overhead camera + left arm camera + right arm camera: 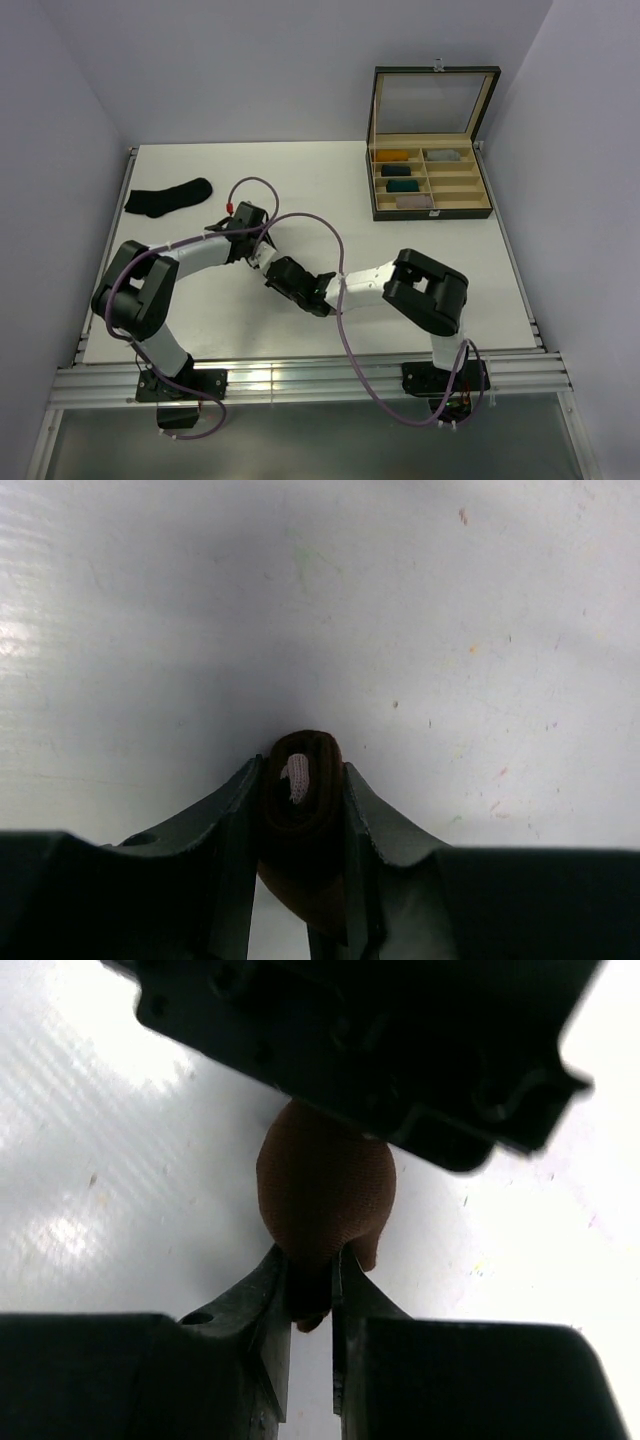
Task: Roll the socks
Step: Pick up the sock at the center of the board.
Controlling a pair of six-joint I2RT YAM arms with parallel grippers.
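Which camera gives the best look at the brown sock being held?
The right wrist view: the brown sock fills the middle, pinched by the right pincer. The left wrist view shows only its rolled end in the left pincer. From above, it's hidden.

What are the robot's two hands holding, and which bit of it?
Both hold the brown sock. The left gripper clamps its folded end with the pale stripes; the right gripper pinches the bundle's opposite edge.
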